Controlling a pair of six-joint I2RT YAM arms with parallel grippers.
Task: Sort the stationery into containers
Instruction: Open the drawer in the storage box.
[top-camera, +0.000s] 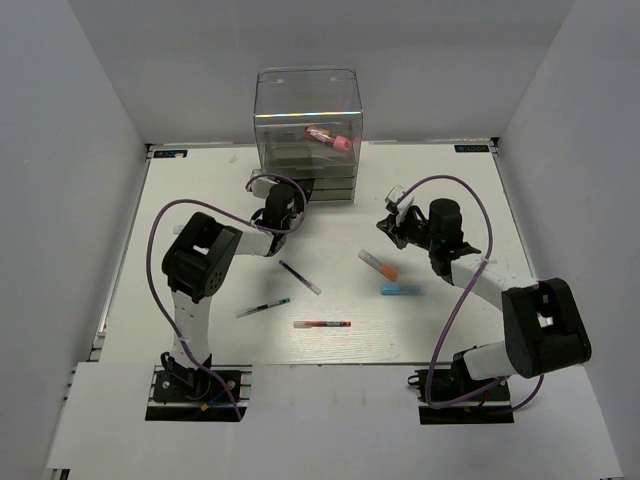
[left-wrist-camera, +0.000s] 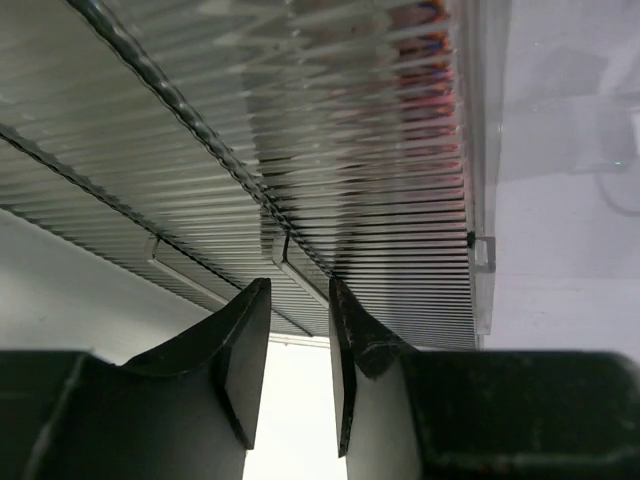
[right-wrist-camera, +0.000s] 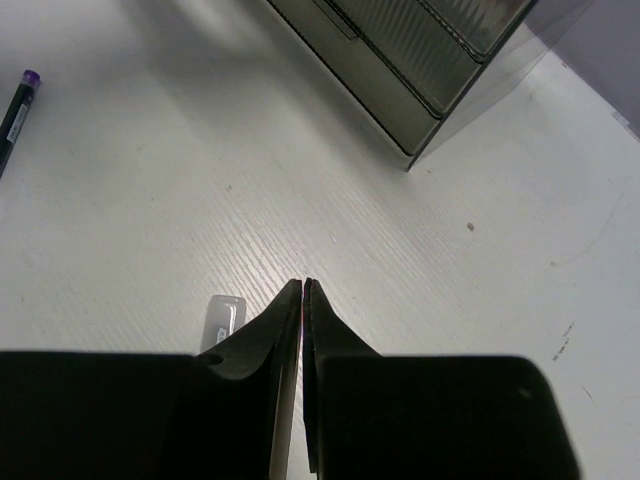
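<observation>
The containers are a clear cabinet of stacked drawers (top-camera: 305, 135) at the back, with a red pink-capped tube (top-camera: 330, 138) in its upper part. My left gripper (top-camera: 275, 195) (left-wrist-camera: 300, 300) is open right at the ribbed drawer fronts (left-wrist-camera: 300, 150), its tips either side of a drawer handle (left-wrist-camera: 297, 272); contact is unclear. My right gripper (top-camera: 393, 222) (right-wrist-camera: 303, 285) is shut over bare table with nothing visible in it. On the table lie a dark pen (top-camera: 300, 277) (right-wrist-camera: 18, 108), a green pen (top-camera: 263, 307), a red pen (top-camera: 322, 324), an orange marker (top-camera: 378, 264) and a light-blue marker (top-camera: 400, 290).
The clear end of the orange marker lies on the table beside my right gripper's left finger. The cabinet's lower corner (right-wrist-camera: 400, 70) stands ahead of that gripper. White walls enclose the table on three sides.
</observation>
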